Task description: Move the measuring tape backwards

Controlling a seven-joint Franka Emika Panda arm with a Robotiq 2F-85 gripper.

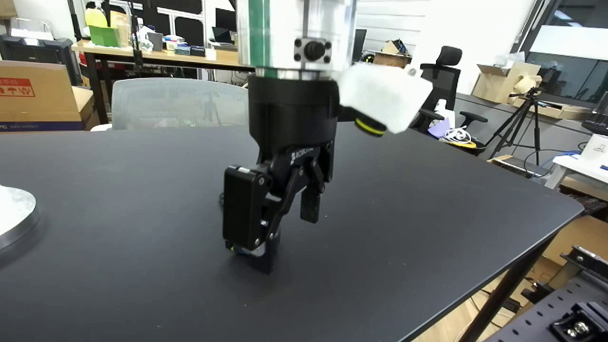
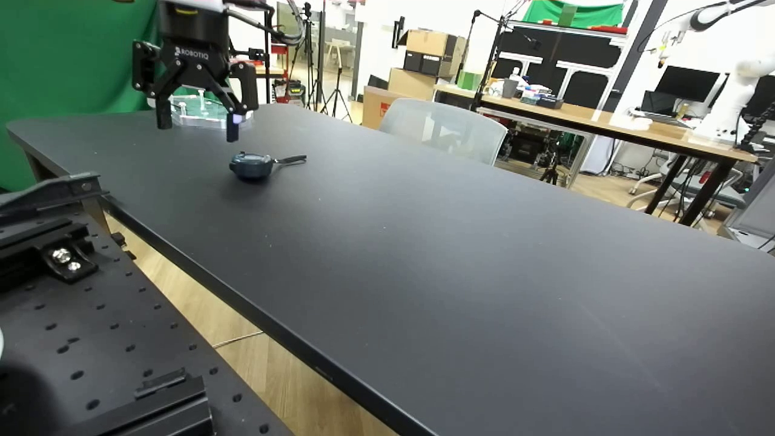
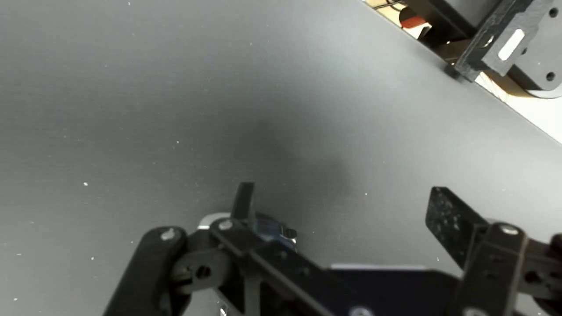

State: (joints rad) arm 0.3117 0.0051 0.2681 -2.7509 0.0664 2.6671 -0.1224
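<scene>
The blue-and-black measuring tape lies on the dark table with its short dark strap pointing away to the right in an exterior view. In another exterior view only a small part of the tape shows behind a finger. My gripper is open and empty, with its fingers apart just above the table beside the tape. The gripper also shows in an exterior view. In the wrist view the gripper has its left finger in front of the tape, hiding much of it; the space between the fingers holds nothing.
A white round object with a metal rim stands at the table's left in an exterior view. A clear object stands behind the gripper. A grey chair is at the table's far edge. A perforated black mount adjoins the near edge.
</scene>
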